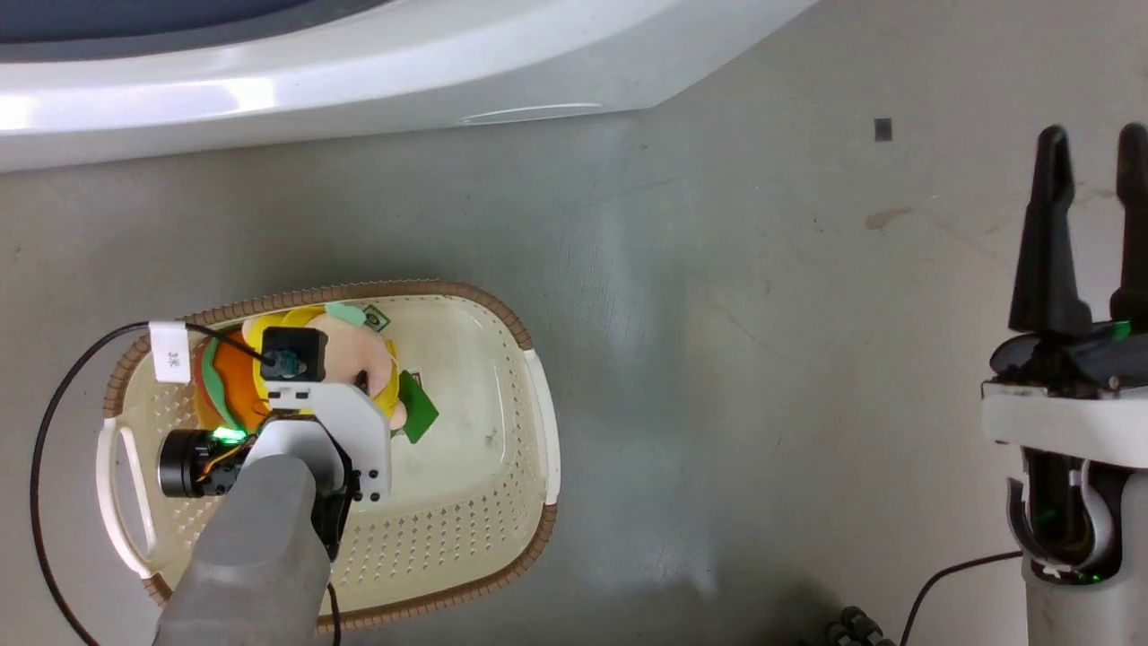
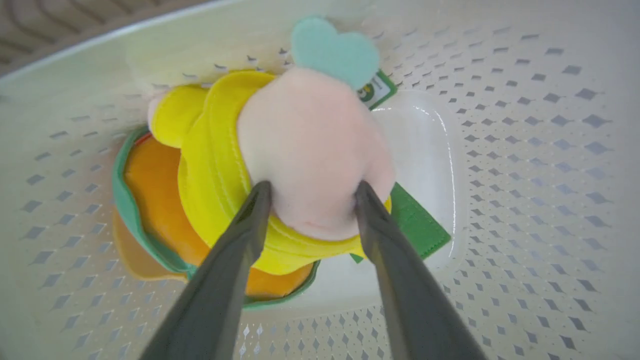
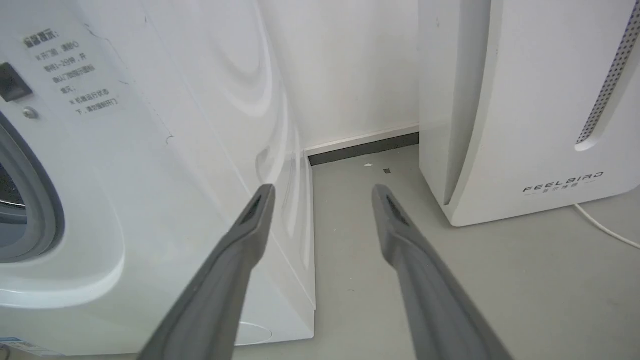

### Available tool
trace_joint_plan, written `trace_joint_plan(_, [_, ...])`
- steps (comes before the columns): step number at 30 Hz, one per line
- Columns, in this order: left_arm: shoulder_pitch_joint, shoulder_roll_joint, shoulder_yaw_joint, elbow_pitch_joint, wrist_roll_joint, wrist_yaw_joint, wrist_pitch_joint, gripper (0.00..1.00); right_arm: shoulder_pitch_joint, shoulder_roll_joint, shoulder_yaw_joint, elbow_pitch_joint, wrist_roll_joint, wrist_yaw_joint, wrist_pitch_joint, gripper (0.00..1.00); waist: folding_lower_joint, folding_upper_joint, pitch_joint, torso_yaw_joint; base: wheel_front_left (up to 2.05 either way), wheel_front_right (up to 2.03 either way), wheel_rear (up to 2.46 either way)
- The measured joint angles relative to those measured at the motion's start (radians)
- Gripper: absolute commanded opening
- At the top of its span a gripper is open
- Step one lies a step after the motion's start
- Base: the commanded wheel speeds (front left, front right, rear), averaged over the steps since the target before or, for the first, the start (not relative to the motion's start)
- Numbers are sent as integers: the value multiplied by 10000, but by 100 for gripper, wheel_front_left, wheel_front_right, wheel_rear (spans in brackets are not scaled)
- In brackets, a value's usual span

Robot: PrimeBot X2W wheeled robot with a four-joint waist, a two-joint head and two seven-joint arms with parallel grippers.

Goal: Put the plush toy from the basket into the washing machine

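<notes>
Two fingers of the left claw [image 2: 311, 190] close around the plush toy's pale pink layer, low inside the basket [image 2: 525, 150]. The right claw [image 3: 324, 192] gapes empty, the washing machine [image 3: 125, 200] just to its left.

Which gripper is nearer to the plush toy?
Left. The left gripper straddles the plush toy in the basket, fingers touching its pink layer; the right gripper hangs far to its right, above the floor.

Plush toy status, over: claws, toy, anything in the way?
Left claw closing on the plush toy's pink top, toy lying in the basket. Right claw open, empty, facing the washing machine. Lift path looks clear.
</notes>
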Motion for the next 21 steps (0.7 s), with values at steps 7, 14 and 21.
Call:
trace_joint_plan(7, [-307,-50,-222,698,-257,-188,234,0,-174,0,-46,-23,165,0,-130,100,-1,0,40,20,0,0,0])
trace_joint_plan(14, [-318,-236,-458,1444,-554,-533,263,0,-174,0,-198,247,291,0,-274,100,-1,0,-372,72,0,0,0])
trace_joint_plan(21, [-82,-433,-798,2197,-825,-968,-153,0,186,0,-295,621,395,0,-435,100,-1,0,-1392,259,0,0,0])
